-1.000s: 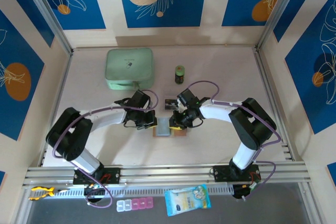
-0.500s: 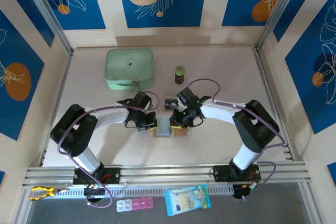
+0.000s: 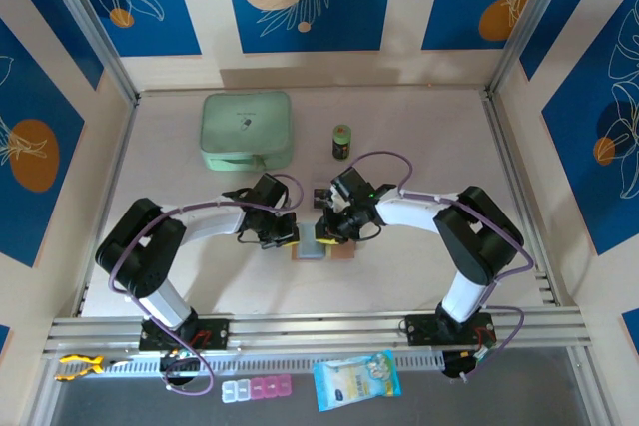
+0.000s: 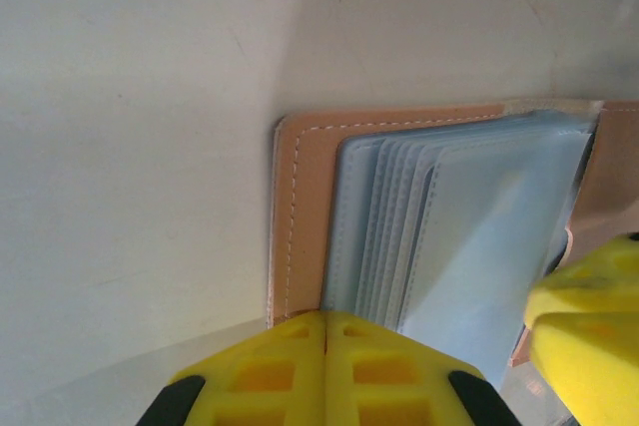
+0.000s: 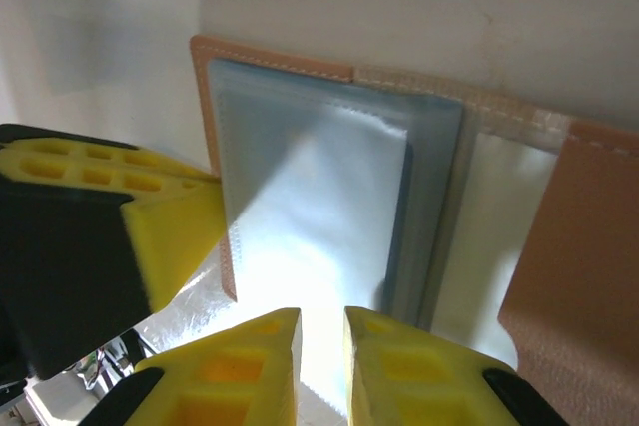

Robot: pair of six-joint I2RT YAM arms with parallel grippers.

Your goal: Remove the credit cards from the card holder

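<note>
Nearest, in front of the rail [image 3: 319, 326], lay a blue packet [image 3: 356, 379] whose print was too small to read, beside a pill box [image 3: 257, 389] of clear and pink cells. Mid-table the holder [image 3: 341, 252] lay open and flat between the two grippers. It had a salmon-pink, leather-like skin with a line of white stitching along its edge. Inside was a fanned stack of pale blue-grey clear sleeves [image 4: 469, 236], with no lettering legible on any of them. The left gripper [image 4: 324, 331] had its yellow fingers pressed together, tips at the holder's left edge. The right gripper [image 5: 321, 341] had its fingers a thin slit apart at the top sleeve's near edge; whether they pinched the sleeve could not be told. Just beyond the holder a dark card [image 3: 324, 195] with a light mark lay on the table [image 3: 419, 117]. Farther back stood a small green can [image 3: 341, 142], its label unreadable, and left of it a mint case [image 3: 247, 130] bearing a small dark emblem.
</note>
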